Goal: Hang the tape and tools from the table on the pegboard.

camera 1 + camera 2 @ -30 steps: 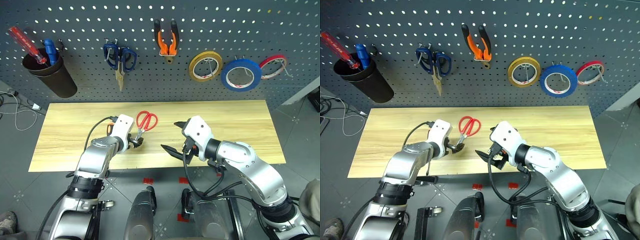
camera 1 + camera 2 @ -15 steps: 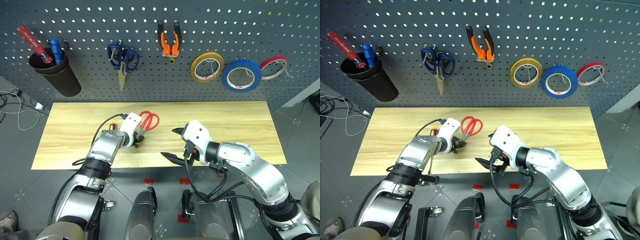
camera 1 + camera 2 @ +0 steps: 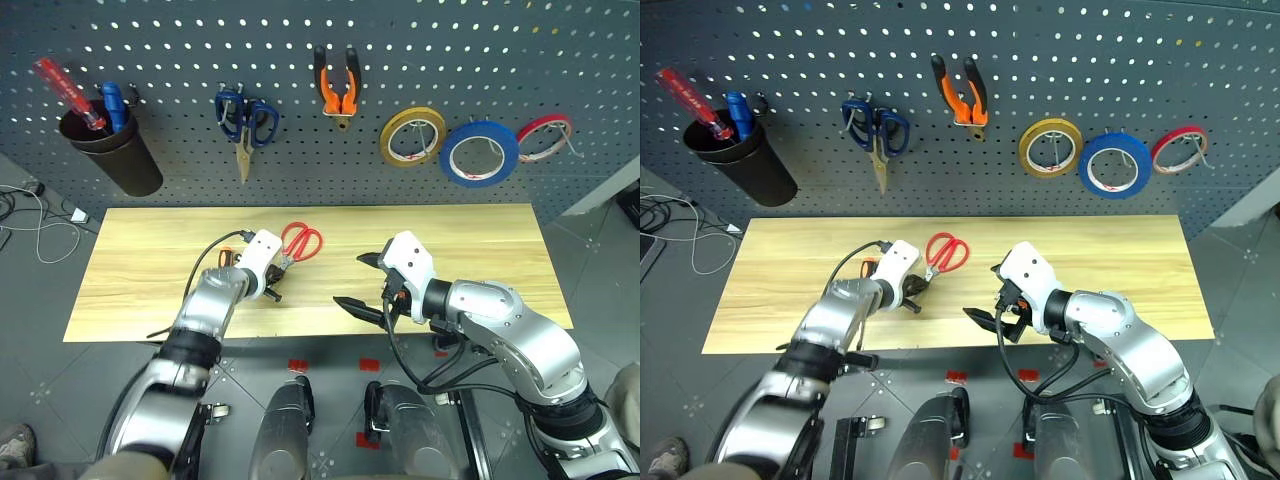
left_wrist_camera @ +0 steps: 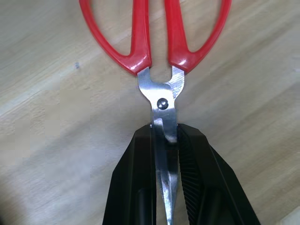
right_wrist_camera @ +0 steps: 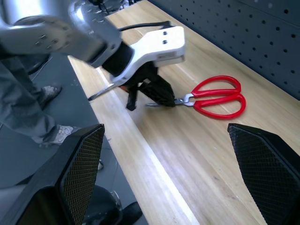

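Left wrist view shows the left gripper [image 4: 165, 154] pinching the red-handled scissors [image 4: 157, 56] by their slick blades, handles ahead, so lifting risks slippage.

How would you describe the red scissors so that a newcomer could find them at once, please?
On the table, left of centre, the red scissors lie flat, blades between the left gripper fingers. The other scissors are blue-handled and hang on the pegboard.

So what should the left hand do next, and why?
Probably lift. The left hand has its fingers closed on the blades of the red-handled scissors, which lie flat on the table, so raising them toward the pegboard looks like the next step.
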You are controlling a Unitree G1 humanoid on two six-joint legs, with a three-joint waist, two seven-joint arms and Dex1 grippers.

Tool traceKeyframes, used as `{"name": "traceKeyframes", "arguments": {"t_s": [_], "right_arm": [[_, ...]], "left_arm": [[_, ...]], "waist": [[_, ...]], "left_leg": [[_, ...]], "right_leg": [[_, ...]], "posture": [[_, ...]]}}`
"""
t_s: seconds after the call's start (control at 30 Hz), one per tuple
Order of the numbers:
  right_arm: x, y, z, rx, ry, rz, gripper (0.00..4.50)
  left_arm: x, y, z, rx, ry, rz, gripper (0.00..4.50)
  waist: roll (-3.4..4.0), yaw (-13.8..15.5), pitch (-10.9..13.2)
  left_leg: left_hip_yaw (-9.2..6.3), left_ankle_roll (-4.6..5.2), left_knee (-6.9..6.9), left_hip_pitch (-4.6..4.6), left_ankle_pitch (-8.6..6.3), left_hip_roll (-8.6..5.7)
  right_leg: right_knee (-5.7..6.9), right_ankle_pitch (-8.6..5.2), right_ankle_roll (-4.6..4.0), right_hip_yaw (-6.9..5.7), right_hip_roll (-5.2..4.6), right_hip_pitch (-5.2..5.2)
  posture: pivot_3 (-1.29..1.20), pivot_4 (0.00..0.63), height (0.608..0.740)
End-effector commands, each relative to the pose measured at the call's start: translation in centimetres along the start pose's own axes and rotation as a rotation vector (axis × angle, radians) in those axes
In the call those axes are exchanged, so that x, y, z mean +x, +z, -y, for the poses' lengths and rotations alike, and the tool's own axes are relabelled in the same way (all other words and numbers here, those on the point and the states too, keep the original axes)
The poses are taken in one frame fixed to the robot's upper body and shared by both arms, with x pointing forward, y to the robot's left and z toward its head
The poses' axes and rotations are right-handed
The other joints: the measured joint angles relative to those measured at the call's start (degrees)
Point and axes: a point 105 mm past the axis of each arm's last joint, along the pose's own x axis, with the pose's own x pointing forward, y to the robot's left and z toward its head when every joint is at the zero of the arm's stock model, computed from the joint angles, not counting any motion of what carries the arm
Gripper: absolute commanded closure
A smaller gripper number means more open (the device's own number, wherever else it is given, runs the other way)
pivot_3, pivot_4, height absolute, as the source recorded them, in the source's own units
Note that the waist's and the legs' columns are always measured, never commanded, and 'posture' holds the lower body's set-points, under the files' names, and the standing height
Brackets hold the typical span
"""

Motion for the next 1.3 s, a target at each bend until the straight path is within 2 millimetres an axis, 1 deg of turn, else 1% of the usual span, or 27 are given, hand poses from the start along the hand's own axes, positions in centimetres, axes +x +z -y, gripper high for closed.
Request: {"name": "traceKeyframes", "arguments": {"t_s": [0.03, 0.1, 0.13, 0.2, 0.23, 0.27, 0.33, 0.37, 0.4, 0.47, 0.5, 0.53, 0.67, 0.77, 0.83, 0.93, 1.1, 1.2, 1.27, 1.3], "right_arm": [[-0.8, 2.8, 1.4, -0.142, -0.183, 0.135, 0.00], [-0.9, 3.8, 2.0, -0.173, -0.261, 0.192, 0.00], [-1.0, 4.3, 2.2, -0.179, -0.294, 0.227, 0.00], [-1.2, 5.1, 2.2, -0.172, -0.330, 0.281, 0.00], [-1.2, 5.4, 2.2, -0.171, -0.341, 0.299, 0.00], [-1.3, 5.7, 2.1, -0.187, -0.352, 0.318, 0.00], [-1.6, 6.1, 2.0, -0.212, -0.365, 0.341, 0.00], [-1.7, 6.1, 2.0, -0.217, -0.368, 0.349, 0.00], [-1.7, 6.1, 2.0, -0.218, -0.370, 0.354, 0.00], [-1.8, 6.2, 1.9, -0.214, -0.365, 0.371, 0.00], [-1.9, 6.2, 1.9, -0.213, -0.363, 0.376, 0.00], [-1.8, 6.2, 1.9, -0.214, -0.361, 0.378, 0.00], [-1.5, 6.3, 2.0, -0.223, -0.351, 0.383, 0.00], [-1.4, 6.3, 2.0, -0.225, -0.348, 0.386, 0.00], [-1.2, 6.5, 2.1, -0.226, -0.349, 0.394, 0.00], [-1.0, 6.7, 2.1, -0.224, -0.349, 0.400, 0.00], [-0.9, 7.0, 2.3, -0.220, -0.358, 0.408, 0.00], [-0.9, 7.1, 2.6, -0.213, -0.371, 0.411, 0.00], [-0.9, 7.2, 2.6, -0.208, -0.371, 0.414, 0.00], [-0.9, 7.1, 2.6, -0.208, -0.367, 0.411, 0.00]], "left_arm": [[-3.9, 2.7, -0.1, 0.076, 0.155, 0.267, 4.14], [-5.9, 1.9, 0.5, 0.085, 0.192, 0.286, 4.14], [-7.3, 1.8, 0.7, 0.103, 0.218, 0.312, 4.14], [-9.9, 2.1, 0.6, 0.147, 0.280, 0.372, 4.14], [-10.7, 2.3, 0.6, 0.165, 0.300, 0.391, 4.14], [-12.2, 2.4, 0.5, 0.203, 0.335, 0.417, 4.14], [-14.5, 2.6, 0.4, 0.254, 0.389, 0.451, 4.14], [-15.3, 2.8, 0.2, 0.266, 0.413, 0.462, 4.14], [-15.7, 2.8, 0.2, 0.269, 0.426, 0.467, 4.14], [-16.7, 3.4, -0.7, 0.251, 0.484, 0.481, 4.14], [-16.9, 3.9, -1.2, 0.249, 0.507, 0.493, 4.14], [-17.2, 4.7, -1.6, 0.261, 0.522, 0.522, 4.14], [-17.2, 7.8, -2.6, 0.305, 0.550, 0.626, 4.14], [-17.0, 8.6, -3.0, 0.307, 0.557, 0.649, 4.14], [-16.0, 9.7, -3.4, 0.317, 0.541, 0.676, 4.14], [-14.6, 10.8, -3.8, 0.325, 0.520, 0.694, 4.14], [-11.7, 10.8, -4.3, 0.285, 0.495, 0.651, 4.14], [-10.4, 11.5, -4.4, 0.268, 0.487, 0.650, 4.14], [-9.4, 11.8, -4.3, 0.273, 0.470, 0.627, 3.40], [-8.8, 11.7, -3.9, 0.280, 0.438, 0.611, 3.16]], "waist": [[-0.05, -0.38, 0.01], [-0.04, -0.38, 0.01], [-0.04, -0.38, 0.01], [-0.03, -0.34, 0.01], [-0.04, -0.28, 0.01], [-0.01, -0.11, -0.01], [-0.09, 0.07, -0.05], [-0.09, 0.14, -0.05], [-0.10, 0.23, -0.06], [-0.10, 0.62, -0.07], [-0.12, 0.71, -0.08], [-0.11, 0.85, -0.08], [-0.14, 1.39, -0.10], [-0.21, 1.43, -0.15], [-0.21, 1.30, -0.19], [-0.22, 1.38, -0.19], [-0.26, 1.20, -0.21], [-0.27, 1.19, -0.22], [-0.30, 1.22, -0.24], [-0.30, 1.20, -0.24]], "left_leg": [[0.04, 0.01, -0.03, -0.02, -0.03, 0.01], [0.04, -0.01, -0.10, -0.06, -0.03, 0.02], [0.03, -0.01, -0.11, -0.06, -0.03, 0.05], [0.05, -0.02, -0.13, -0.05, -0.04, 0.06], [0.05, -0.01, -0.13, -0.05, -0.04, 0.04], [0.04, 0.00, -0.12, -0.05, -0.04, 0.05], [0.02, 0.10, -0.09, -0.08, -0.10, 0.04], [0.03, 0.21, -0.07, -0.10, -0.17, 0.03], [0.05, 0.26, -0.03, -0.10, -0.20, 0.00], [0.04, 0.28, 0.00, -0.12, -0.21, 0.00], [0.02, 0.29, 0.00, -0.13, -0.21, 0.01], [0.01, 0.29, 0.00, -0.14, -0.21, 0.02], [-0.01, 0.28, 0.01, -0.16, -0.21, 0.03], [0.01, 0.21, 0.03, -0.17, -0.16, 0.02], [0.06, 0.12, 0.05, -0.17, -0.11, 0.01], [0.00, 0.10, 0.01, -0.17, -0.10, 0.03], [0.05, 0.10, 0.06, -0.19, -0.10, -0.01], [0.02, 0.10, 0.06, -0.19, -0.09, 0.01], [-0.01, 0.09, 0.07, -0.19, -0.09, 0.02], [0.00, 0.09, 0.08, -0.20, -0.09, 0.01]], "right_leg": [[-0.02, 0.00, 0.00, 0.02, 0.00, -0.02], [-0.03, 0.00, 0.00, -0.03, 0.00, -0.10], [-0.02, -0.01, -0.01, -0.05, 0.01, -0.12], [-0.02, -0.02, 0.01, -0.03, 0.02, -0.12], [-0.01, -0.02, 0.01, -0.01, 0.01, -0.12], [-0.02, -0.03, 0.02, -0.02, 0.02, -0.12], [-0.01, -0.16, 0.27, -0.02, 0.02, -0.13], [-0.03, -0.15, 0.29, 0.00, 0.01, -0.13], [-0.02, -0.15, 0.30, 0.04, -0.02, -0.13], [-0.03, -0.15, 0.32, 0.03, -0.02, -0.13], [-0.03, -0.15, 0.33, 0.00, 0.00, -0.13], [-0.02, -0.15, 0.34, -0.02, 0.02, -0.13], [0.01, -0.15, 0.34, -0.04, 0.06, -0.15], [0.01, -0.12, 0.31, -0.03, 0.06, -0.15], [0.00, 0.03, 0.11, 0.02, 0.04, -0.14], [0.01, 0.03, 0.09, -0.09, 0.07, -0.15], [-0.01, 0.04, 0.08, -0.03, 0.05, -0.15], [0.01, 0.04, 0.08, -0.08, 0.06, -0.15], [0.01, 0.04, 0.08, -0.12, 0.06, -0.15], [0.02, 0.04, 0.07, -0.12, 0.06, -0.15]], "posture": [[-0.04, 0.320, 0.740], [-0.04, 0.317, 0.740], [-0.04, 0.316, 0.740], [-0.03, 0.316, 0.740], [-0.03, 0.316, 0.740], [-0.03, 0.309, 0.740], [-0.02, 0.305, 0.740], [-0.01, 0.303, 0.740], [0.00, 0.300, 0.740], [0.01, 0.295, 0.740], [0.02, 0.291, 0.740], [0.03, 0.290, 0.740], [0.03, 0.288, 0.740], [0.03, 0.288, 0.740], [0.02, 0.286, 0.740], [0.01, 0.285, 0.740], [-0.01, 0.284, 0.740], [-0.01, 0.284, 0.740], [-0.01, 0.287, 0.740], [-0.01, 0.287, 0.740]]}}
